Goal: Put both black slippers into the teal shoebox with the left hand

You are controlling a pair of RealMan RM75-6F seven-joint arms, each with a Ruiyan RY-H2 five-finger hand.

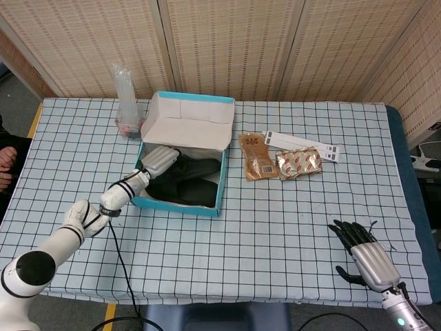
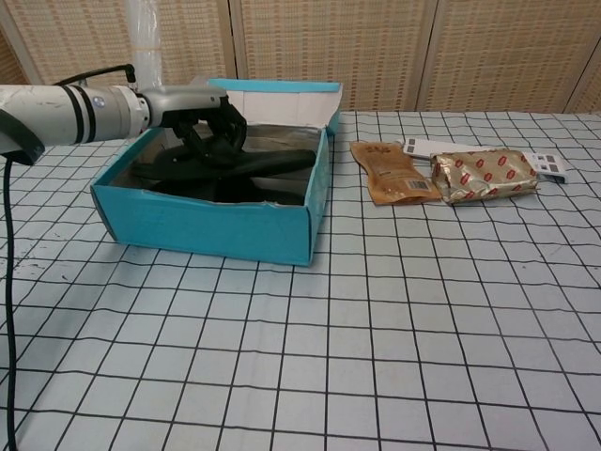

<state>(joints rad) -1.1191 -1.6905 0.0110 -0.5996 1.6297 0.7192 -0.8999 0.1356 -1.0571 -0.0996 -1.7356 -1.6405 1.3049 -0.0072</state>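
While my left robot hand grips the upper black rubber slipper inside the open teal cardboard shoebox, both slippers look boxed. Only letting go seems left; my right robot hand lies spread, holding nothing, at the counter's near right corner.

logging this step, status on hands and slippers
Left hand holds upper slipper inside teal shoebox, atop the other. Right hand open, idle. Nothing in the way.

brown pouch beside foil packet; plastic cups stacked.

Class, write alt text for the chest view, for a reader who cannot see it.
The left robot hand grips a black slipper inside the open teal shoebox, on a checked tablecloth. To the box's right lie a brown packet and a gold packet.
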